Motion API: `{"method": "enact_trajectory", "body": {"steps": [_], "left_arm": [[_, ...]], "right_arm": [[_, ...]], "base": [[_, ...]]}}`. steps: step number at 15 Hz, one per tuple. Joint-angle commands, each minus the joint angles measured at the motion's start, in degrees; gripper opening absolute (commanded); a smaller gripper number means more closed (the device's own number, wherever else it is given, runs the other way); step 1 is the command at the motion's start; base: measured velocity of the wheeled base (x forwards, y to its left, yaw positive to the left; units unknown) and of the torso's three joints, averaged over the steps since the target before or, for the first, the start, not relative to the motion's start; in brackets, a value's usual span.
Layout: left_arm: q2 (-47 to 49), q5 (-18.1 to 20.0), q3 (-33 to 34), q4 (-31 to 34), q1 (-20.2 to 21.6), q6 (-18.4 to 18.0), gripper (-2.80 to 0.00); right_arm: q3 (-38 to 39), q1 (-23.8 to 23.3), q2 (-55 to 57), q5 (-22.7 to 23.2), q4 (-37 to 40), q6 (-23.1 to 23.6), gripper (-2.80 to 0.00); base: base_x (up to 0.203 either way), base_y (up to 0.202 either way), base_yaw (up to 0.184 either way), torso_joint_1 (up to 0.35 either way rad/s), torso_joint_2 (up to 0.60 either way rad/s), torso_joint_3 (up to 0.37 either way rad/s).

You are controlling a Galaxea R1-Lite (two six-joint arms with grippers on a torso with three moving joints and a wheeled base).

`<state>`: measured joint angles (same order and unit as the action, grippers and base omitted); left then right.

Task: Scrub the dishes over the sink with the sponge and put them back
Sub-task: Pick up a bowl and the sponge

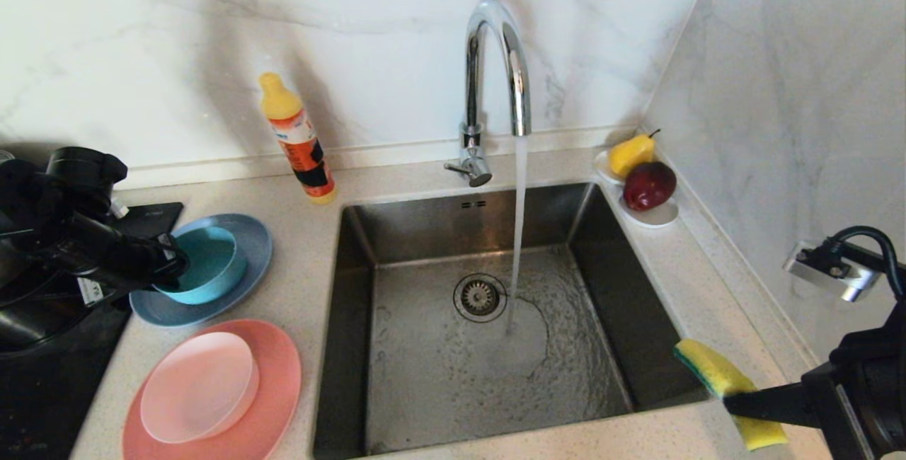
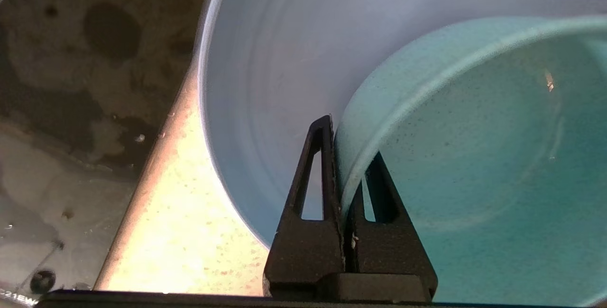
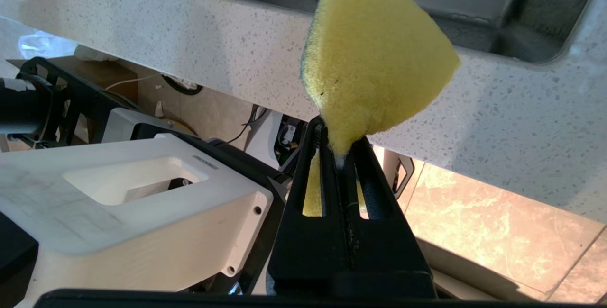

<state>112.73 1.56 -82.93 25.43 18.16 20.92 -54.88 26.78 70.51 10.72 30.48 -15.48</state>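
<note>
- Four plastic dishes sit on the speckled pale stone desk (image 1: 311,283) to the left of the square stainless steel sink (image 1: 396,375): a teal bowl (image 1: 209,265) stands inside a grey-blue plate (image 1: 248,283), and nearer the front edge a smaller pale pink bowl stands on a large salmon-pink plate (image 1: 276,389)
- Left end effector (image 2: 348,156) is clenched on the teal bowl's rim, one finger outside the wall and one inside (the wrist view shows this clearly), with the bowl resting on the grey-blue plate
- Right end effector (image 3: 339,149) is clamped on a small yellow sponge with a green scouring side (image 1: 715,371), held above the desk at the sink's front right corner
- Water runs from the tall chrome gooseneck faucet (image 1: 495,85) into the basin, landing just beside the round drain strainer (image 1: 480,297)
- An orange detergent bottle with a yellow cap (image 1: 297,138) stands behind the plates, and a small white dish (image 1: 655,214) with a pear and an apple sits at the sink's back right corner
</note>
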Motion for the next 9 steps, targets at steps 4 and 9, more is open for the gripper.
{"method": "enact_trajectory", "body": {"steps": [4,9], "left_arm": [[-2.0,0.1,-0.8,0.3,1.2,0.2,-2.80],[-11.6,0.1,-1.6,3.0,1.8,0.4,-2.80]], "right_arm": [[0.0,0.0,0.4,0.2,0.2,-0.1,-2.80],[0.0,0.1,0.7,0.6,0.1,-0.1,-2.80]], "base": [[0.000,0.000,0.000,0.000,0.00,0.000],[0.000,0.000,0.000,0.000,0.00,0.000]]}}
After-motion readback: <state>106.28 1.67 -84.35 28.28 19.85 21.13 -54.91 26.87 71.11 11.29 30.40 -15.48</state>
